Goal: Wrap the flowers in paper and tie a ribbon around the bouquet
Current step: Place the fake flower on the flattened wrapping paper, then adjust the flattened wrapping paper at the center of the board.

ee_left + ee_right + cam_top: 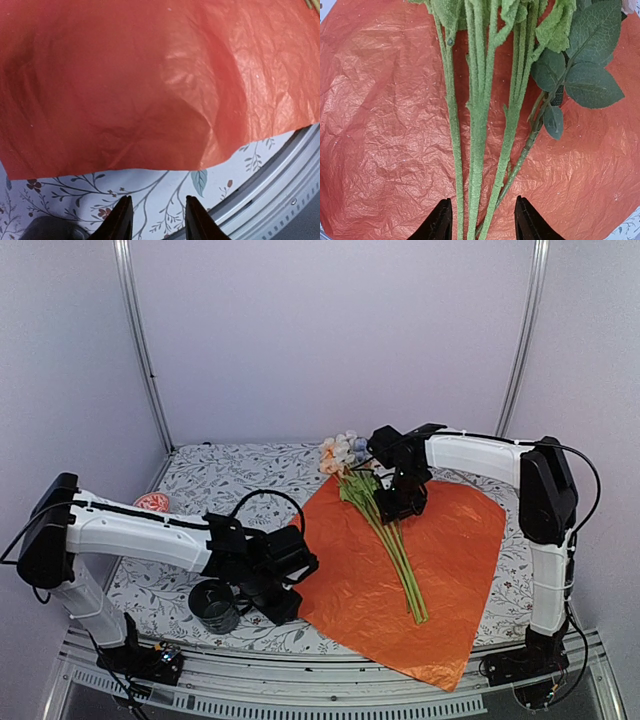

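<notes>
The paper [430,570] lies flat on the table with its orange-red side up. On it lie the flowers [385,530], loose, with peach and white heads at the far left and green stems running toward the near right. My right gripper [400,508] hovers over the stems, open; in the right wrist view several stems [480,125] pass between its fingertips [482,198] untouched. My left gripper [298,580] stands open and empty at the paper's left edge [125,167], its fingertips [158,197] over bare tablecloth. No ribbon is around the bouquet yet.
A black mug [215,605] stands near the front left, beside the left gripper. A pinkish-red round object [152,502] lies at the far left. The leafy tablecloth [230,475] covers the table. The metal front rail [280,190] runs close to the paper's near edge.
</notes>
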Available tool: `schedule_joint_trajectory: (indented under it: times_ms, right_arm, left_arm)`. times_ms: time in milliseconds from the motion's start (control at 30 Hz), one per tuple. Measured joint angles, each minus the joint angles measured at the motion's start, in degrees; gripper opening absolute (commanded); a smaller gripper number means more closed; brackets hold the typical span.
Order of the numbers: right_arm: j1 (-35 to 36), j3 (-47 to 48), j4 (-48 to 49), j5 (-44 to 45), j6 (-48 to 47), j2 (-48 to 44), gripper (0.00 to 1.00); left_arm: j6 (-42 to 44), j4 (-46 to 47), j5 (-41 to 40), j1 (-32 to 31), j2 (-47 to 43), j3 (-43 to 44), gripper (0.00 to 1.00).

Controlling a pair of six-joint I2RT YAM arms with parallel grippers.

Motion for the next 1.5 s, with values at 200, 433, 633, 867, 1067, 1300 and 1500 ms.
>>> schedule_joint_trajectory:
  times_ms: [200,433,633,867,1067,1300,1500]
  right_arm:
    - [0.00,-0.66,0.57,-0.09,-0.02,-2.64,0.48]
    - [-2.27,-7.87,2.27,-0.24,-0.81,-11.08,0.48]
    - [-12.39,-20.41,7.02,-3.30,-1.14,-14.27,0.46]
    - [-16.02,-25.11,13.14,-7.10,-1.31,-10.05,0.45]
    - [-15.54,-25.97,17.35,-9.70,-0.39,-7.98,0.45]
    - [-15.43,-26.91,21.70,-15.17,1.55,-8.15,0.45]
    - [-14.93,-26.16,19.39,-16.31,1.22,-10.21,0.45]
  left_arm:
    - [-0.57,-0.98,-1.01,-2.69,3.23,1.07,0.37]
    - [-0.04,-1.79,-2.80,-2.43,8.04,2.93,0.38]
    - [0.02,-2.56,-5.33,0.55,9.62,3.06,0.38]
    - [0.66,-2.80,-9.22,8.96,12.31,5.97,0.39]
    - [2.82,-2.45,-12.68,12.44,15.78,9.99,0.39]
    - [5.07,0.26,-15.91,20.92,17.46,11.54,0.39]
    - [10.91,3.67,-16.37,20.76,14.43,8.59,0.47]
